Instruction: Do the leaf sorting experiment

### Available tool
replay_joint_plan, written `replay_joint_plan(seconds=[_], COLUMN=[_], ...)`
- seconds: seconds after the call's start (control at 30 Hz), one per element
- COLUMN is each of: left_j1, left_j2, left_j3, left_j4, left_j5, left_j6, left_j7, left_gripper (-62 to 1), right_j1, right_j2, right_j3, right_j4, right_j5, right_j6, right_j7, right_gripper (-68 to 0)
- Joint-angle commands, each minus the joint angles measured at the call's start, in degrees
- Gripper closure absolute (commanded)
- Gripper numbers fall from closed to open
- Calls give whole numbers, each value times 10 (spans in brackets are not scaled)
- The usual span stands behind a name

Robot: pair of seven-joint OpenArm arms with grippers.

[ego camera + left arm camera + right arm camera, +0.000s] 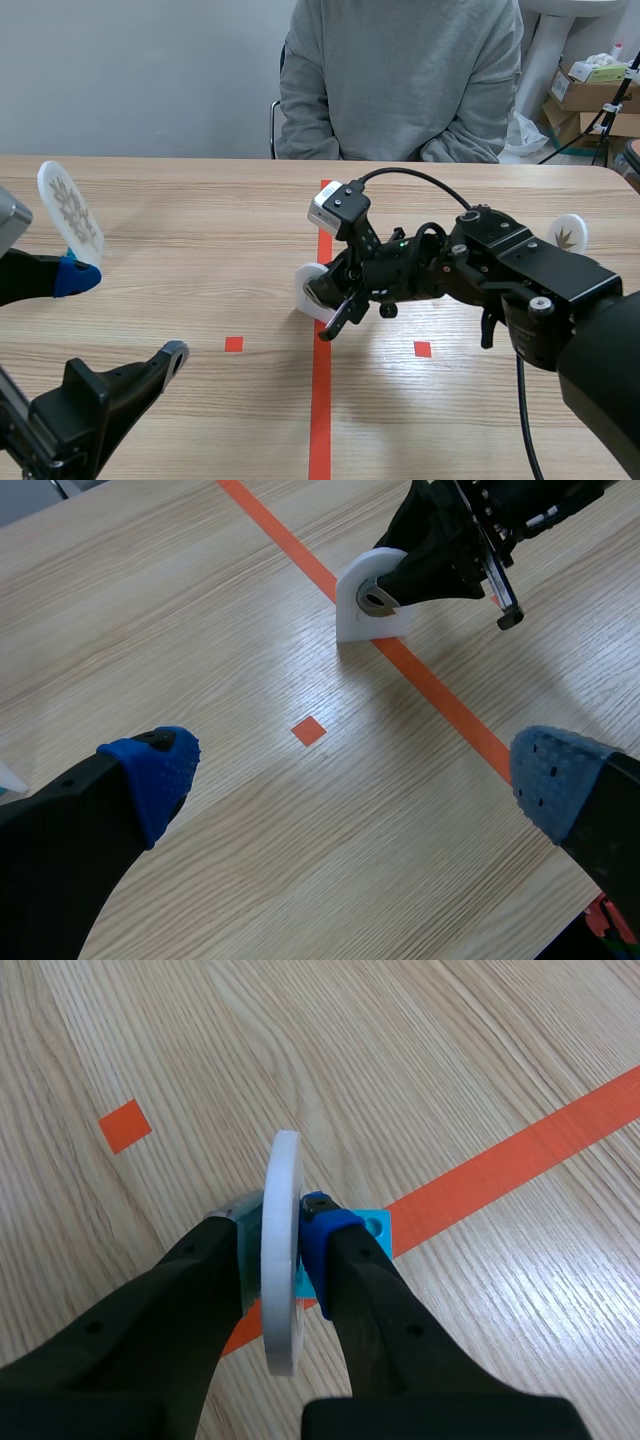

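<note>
**Item under handling.** The white disc (283, 1260) stands on edge at the middle of the table (180, 300). It sits on the red tape line (322, 400) that runs from the near edge toward the far edge. The right claw (275, 1222) is closed on it, one finger against each face, a grip that holds the disc upright with its rim down at the table. A light blue block (372, 1228) lies just behind the disc on the tape; whether it is the disc's foot cannot be told.

**Judgement.** The disc is at the dividing line and not yet assigned to either side.

**Other arm.** The left claw (355, 765) hangs open and empty over the near left part of the table, well apart from the held disc.

**Surroundings.**
- A second disc (70, 208), leaf-printed, stands upright near the left edge, just beside the left claw.
- A third disc (570, 234), also leaf-printed, stands near the right edge behind the right arm.
- These two appear to serve as sorted or reference pieces, one per side.
- A person (400, 80) in a grey sweatshirt sits at the far edge.
</note>
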State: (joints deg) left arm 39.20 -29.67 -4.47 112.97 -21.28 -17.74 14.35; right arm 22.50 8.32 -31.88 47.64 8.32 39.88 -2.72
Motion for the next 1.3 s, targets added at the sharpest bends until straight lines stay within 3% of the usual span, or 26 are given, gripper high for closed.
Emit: replay_joint_plan(seconds=[0.0, 0.13, 0.3, 0.5, 0.67, 0.8, 0.93, 1.03, 1.27], left_j1=[-2, -2, -2, -2, -2, -2, -2, -2, -2], left_j2=[4, 4, 4, 4, 4, 4, 4, 4, 5], left_j3=[-2, -2, -2, -2, -2, -2, -2, -2, -2], left_j4=[3, 3, 3, 3, 3, 3, 3, 3, 3], left_j5=[-4, -4, -4, -4, -4, -4, -4, -4, -4], left_j6=[0, 0, 0, 0, 0, 0, 0, 0, 0], left_j7=[-8, -8, -8, -8, -8, -8, -8, -8, -8], left_gripper=[-623, -623, -623, -623, -623, -623, -623, -623, -623], right_j1=[10, 3, -47, -143, -206, -231, -227, -205, -123], right_j2=[11, 38, 89, 139, 153, 153, 153, 152, 151], right_j3=[1, 3, 48, 159, 274, 338, 362, 363, 363], right_j4=[21, 48, 139, 233, 259, 258, 243, 200, 80], right_j5=[5, 31, 81, 147, 183, 169, 97, 59, 32], right_j6=[3, 5, -3, -47, -61, -102, -129, -131, -131], right_j7=[7, 5, -24, -110, -151, -151, -110, -73, -20], right_gripper=[-17, -17, -17, -17, -17, -17, -17, -17, -17])
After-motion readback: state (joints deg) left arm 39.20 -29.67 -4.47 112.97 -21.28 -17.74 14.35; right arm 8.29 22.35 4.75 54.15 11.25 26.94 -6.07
